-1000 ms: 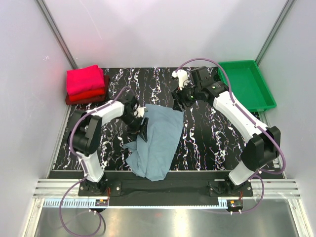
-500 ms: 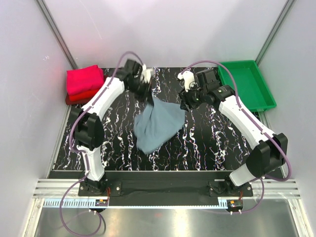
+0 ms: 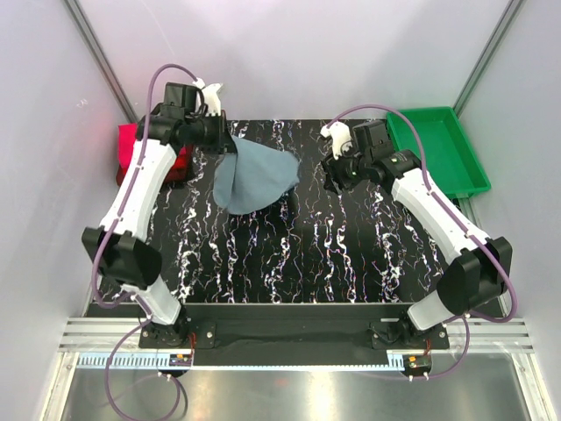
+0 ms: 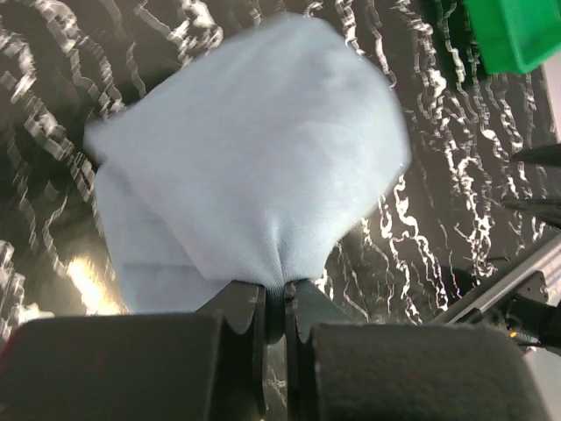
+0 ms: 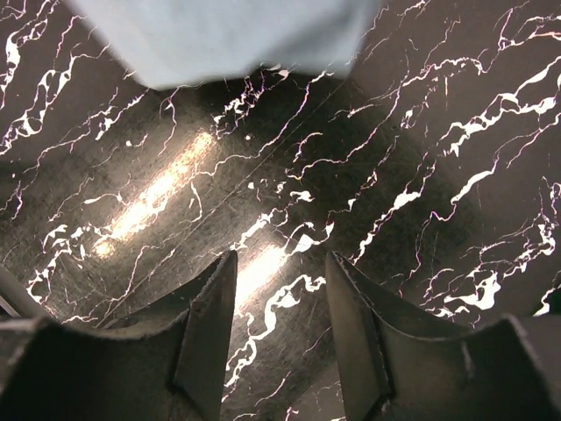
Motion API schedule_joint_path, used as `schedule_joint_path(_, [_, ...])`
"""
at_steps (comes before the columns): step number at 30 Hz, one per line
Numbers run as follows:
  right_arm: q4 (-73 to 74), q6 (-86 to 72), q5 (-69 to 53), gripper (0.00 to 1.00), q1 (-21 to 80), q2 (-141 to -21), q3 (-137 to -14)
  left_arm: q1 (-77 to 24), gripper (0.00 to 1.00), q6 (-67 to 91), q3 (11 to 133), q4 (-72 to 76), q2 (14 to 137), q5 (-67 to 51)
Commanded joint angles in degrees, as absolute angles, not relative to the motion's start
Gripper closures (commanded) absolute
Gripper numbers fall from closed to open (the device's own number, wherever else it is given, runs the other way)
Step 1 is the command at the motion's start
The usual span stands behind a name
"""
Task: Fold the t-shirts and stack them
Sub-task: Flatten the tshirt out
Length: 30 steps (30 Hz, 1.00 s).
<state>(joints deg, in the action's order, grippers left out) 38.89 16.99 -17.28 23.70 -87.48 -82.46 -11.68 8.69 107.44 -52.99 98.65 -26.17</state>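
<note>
Over the black marbled table [image 3: 289, 263], the left gripper [image 4: 274, 309] is pinching the grey-blue t-shirt [image 4: 254, 167], which is dangling bunched just beyond its clamped jaws. The right gripper [image 5: 279, 289] is gaping empty, so this one thin pinch could slip.

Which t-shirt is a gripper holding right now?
The grey-blue t-shirt, pinched in the left gripper's shut jaws; the pink and red stack lies folded at the table's corner.

The grey-blue shirt [image 3: 254, 175] is hanging bunched, pinched at one point and fanning out over the table's [image 3: 351, 254] far left. The folded pink shirt [image 3: 128, 142] is sitting on the red shirt [image 3: 181, 165] in the far-left corner, both partly hidden.
</note>
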Motion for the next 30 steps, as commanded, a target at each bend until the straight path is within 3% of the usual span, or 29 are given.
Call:
schedule_joint_path(1, [36.30, 16.61, -18.72, 0.48, 23.29, -86.22, -83.23, -14.41, 1.00, 12.47, 107.66, -48.43, 90.36, -21.81])
schedule_joint_path(4, [36.21, 16.88, -17.93, 0.48, 22.94, -86.22, -82.88, -18.70, 1.00, 14.24, 111.87, -47.55, 94.82, -22.41])
schedule_joint_path(7, [36.39, 16.70, -17.67, 0.47, 22.59, -85.70, -82.71, -21.97, 0.93, 16.17, 115.22, -45.88, 102.37, -25.04])
schedule_joint_path(8, [36.65, 16.70, -17.49, 0.46, 22.41, -85.35, -82.53, -22.58, 0.85, 16.61, 116.01, -44.40, 104.48, -25.83])
schedule_joint_path(10, [36.65, 17.05, -16.61, 0.44, 22.15, -84.20, -81.74, -24.07, 0.44, 17.49, 119.69, -42.55, 111.83, -28.20])
schedule_joint_path(13, [37.26, 16.96, -16.08, 0.43, 21.19, -82.71, -80.51, -25.05, 0.29, 15.39, 129.26, -40.17, 122.58, -25.86])
schedule_joint_path(18, [38.32, 16.17, -16.96, 0.43, 19.78, -80.69, -79.02, -24.44, 0.21, 12.40, 136.06, -39.19, 126.92, -21.27])
schedule_joint_path(26, [36.48, 12.23, -24.58, 0.47, 18.90, -82.08, -73.92, -17.24, 0.19, 9.84, 116.14, -43.59, 113.57, -21.00])
schedule_joint_path(30, [34.37, 7.92, -32.59, 0.52, 19.86, -88.66, -75.14, -12.32, 0.19, 9.06, 111.19, -44.47, 107.59, -20.74])
